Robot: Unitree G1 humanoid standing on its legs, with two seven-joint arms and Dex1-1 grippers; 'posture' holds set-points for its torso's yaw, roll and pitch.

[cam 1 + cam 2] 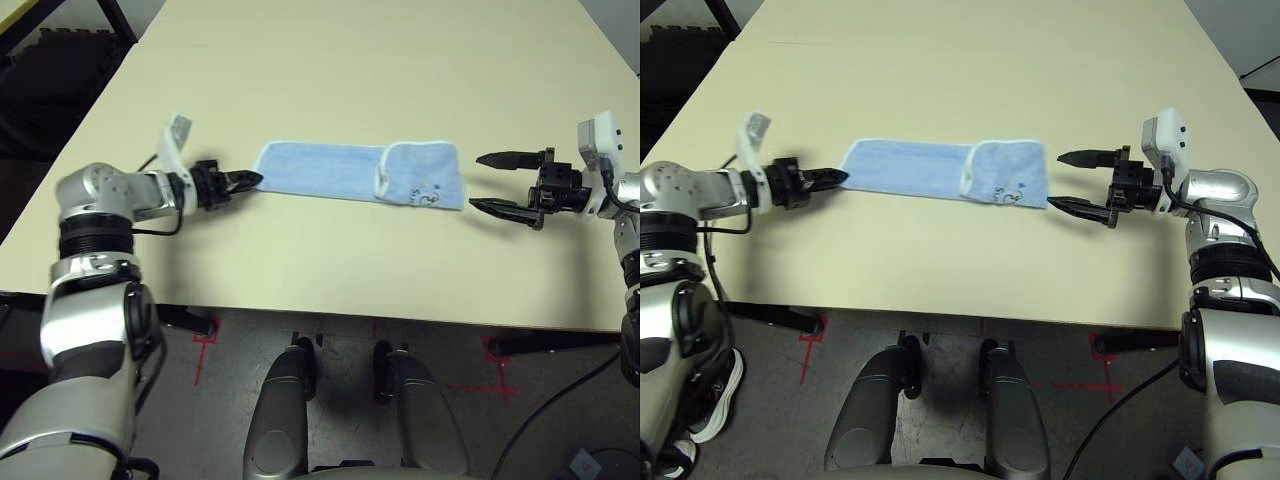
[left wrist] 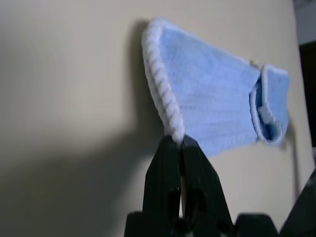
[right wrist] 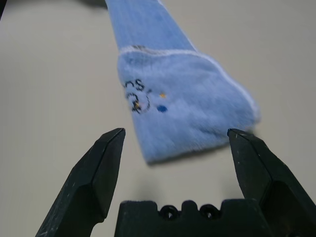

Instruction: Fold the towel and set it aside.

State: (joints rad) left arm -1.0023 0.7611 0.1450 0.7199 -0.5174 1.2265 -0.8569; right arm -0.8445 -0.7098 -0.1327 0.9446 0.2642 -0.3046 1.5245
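Note:
The light blue towel [image 1: 340, 172] lies on the tan table [image 1: 330, 270] as a long strip, its right end folded back over itself with the dark logo [image 3: 136, 96] on top. My left gripper [image 1: 250, 180] is at the strip's left end, shut on the towel's white-edged corner [image 2: 174, 129]. My right gripper [image 1: 485, 183] hovers just off the right end, open, with the folded end [image 3: 187, 113] straight ahead between its fingers [image 3: 98, 168] but apart from them.
The table's front edge [image 1: 320, 318] runs just below the towel. Bare tabletop stretches behind the towel [image 1: 960, 70]. A dark floor and a black frame lie off the far left corner [image 1: 60, 60].

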